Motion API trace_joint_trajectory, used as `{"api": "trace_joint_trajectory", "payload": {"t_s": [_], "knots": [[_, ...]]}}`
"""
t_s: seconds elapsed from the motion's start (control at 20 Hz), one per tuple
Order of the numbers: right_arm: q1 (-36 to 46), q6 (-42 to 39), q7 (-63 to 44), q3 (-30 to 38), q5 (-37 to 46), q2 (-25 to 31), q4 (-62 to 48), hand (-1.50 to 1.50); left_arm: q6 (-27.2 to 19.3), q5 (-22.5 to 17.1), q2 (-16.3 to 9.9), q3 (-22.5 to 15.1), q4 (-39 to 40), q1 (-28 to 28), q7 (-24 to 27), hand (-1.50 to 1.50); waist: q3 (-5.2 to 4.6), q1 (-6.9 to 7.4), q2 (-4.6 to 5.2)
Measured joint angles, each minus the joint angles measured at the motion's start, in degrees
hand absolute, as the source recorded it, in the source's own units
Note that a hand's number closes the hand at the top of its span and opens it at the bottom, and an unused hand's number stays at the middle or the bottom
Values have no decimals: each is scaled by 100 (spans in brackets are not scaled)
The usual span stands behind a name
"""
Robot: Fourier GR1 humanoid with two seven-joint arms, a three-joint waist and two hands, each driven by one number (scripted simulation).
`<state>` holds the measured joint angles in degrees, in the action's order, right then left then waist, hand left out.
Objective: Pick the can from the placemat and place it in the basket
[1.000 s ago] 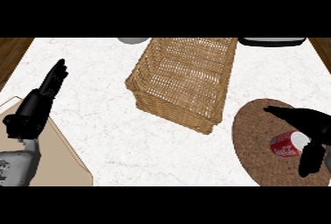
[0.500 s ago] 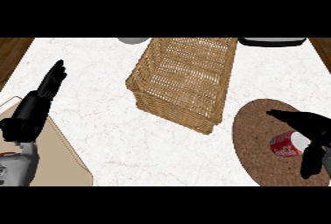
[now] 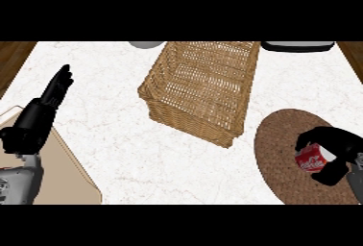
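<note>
A red can (image 3: 312,159) lies on the round brown placemat (image 3: 284,144) at the right edge of the head view. My right hand (image 3: 333,144) is curled round the can from the right, with the thumb below it and fingers over its top. The wicker basket (image 3: 202,84) stands in the middle of the counter, up and to the left of the placemat, with nothing visible inside. My left hand (image 3: 41,113) rests open at the left side, fingers straight and pointing up.
A white marble counter (image 3: 120,144) fills the view. A tan board corner (image 3: 67,178) shows at the lower left. A pale round object (image 3: 147,44) and a dark one (image 3: 297,46) sit at the far edge.
My right hand has closed its fingers round the can on the placemat. The left hand has not moved.
</note>
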<state>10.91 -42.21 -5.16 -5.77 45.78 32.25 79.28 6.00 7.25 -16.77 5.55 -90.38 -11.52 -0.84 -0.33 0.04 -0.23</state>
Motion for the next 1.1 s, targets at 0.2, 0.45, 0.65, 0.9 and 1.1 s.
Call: {"api": "trace_joint_trajectory", "payload": {"t_s": [0.2, 0.45, 0.65, 0.9, 1.1], "knots": [[65, 280, 454, -59, 265, 38, -204, 150, -7, 60, 90, -4, -115, 87, 1, 0, -18, 15, -14], [180, 594, 715, -157, 635, -47, -357, 150, 27, 111, 129, 49, 29, 50, 108, 0, -41, 2, -26], [363, 979, 615, -36, 851, -202, -501, 150, 101, 99, 108, 81, 10, 48, 104, 0, -32, 13, -19], [726, 1961, 156, 737, 1037, -177, -1291, 150, 97, 121, 155, 31, 15, -38, 83, 0, -18, 70, 22], [1094, 2897, -131, 1231, 1193, -163, -1834, 150, 44, 179, 224, -20, 4, -37, 64, 0, 23, 93, 50]]}}
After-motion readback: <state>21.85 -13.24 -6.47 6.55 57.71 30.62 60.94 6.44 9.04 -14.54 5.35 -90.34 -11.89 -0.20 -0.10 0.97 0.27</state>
